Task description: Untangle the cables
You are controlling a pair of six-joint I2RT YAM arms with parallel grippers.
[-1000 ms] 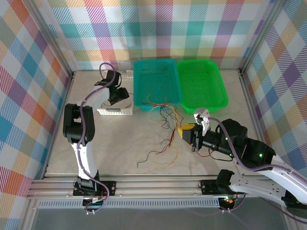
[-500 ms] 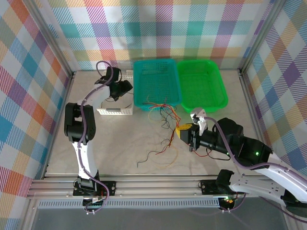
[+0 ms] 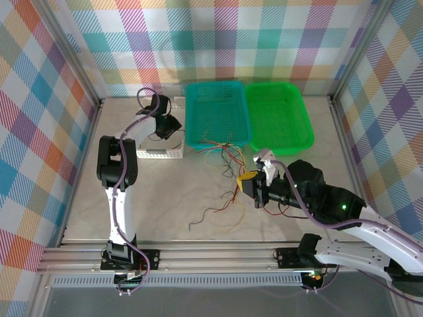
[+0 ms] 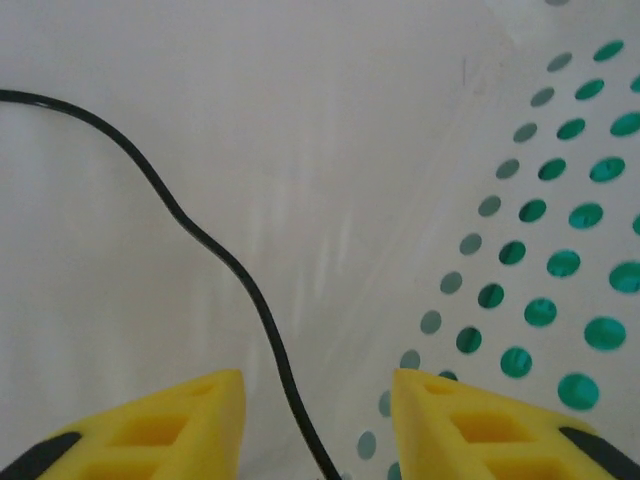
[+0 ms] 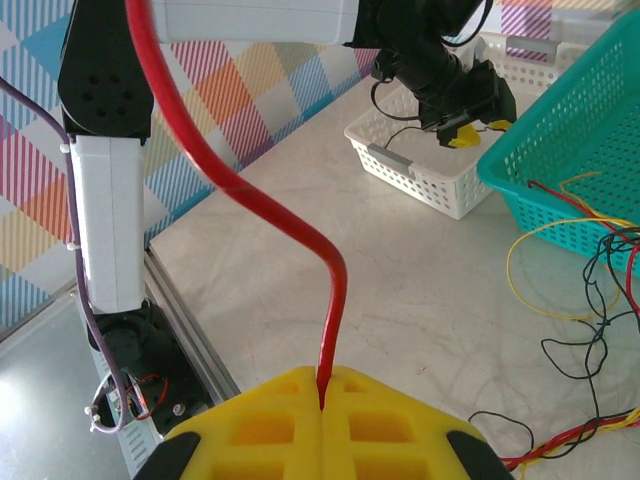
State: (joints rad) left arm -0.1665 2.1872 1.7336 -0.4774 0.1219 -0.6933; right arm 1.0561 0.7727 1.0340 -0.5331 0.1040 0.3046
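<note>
Overhead view of two robot arms sorting thin, floppy cables. The landmark is a teal basket at the far middle of the table.

The tangle of red, orange, yellow and black strands spills over the teal basket's near rim. From there it trails across the table toward the arms.

The right gripper hovers on the near side of the teal basket, just past the tangle. Its wrist view shows the right gripper with yellow fingers pressed together on a single red cable. The strand curves up slack above the fingers, apparently being drawn clear of the knot.

The left gripper hangs just left of the teal basket, over a white basket. Its wrist view shows the left gripper with fingers apart. A black cable lies loose between them on the white floor, seemingly a separated strand's resting place.
</note>
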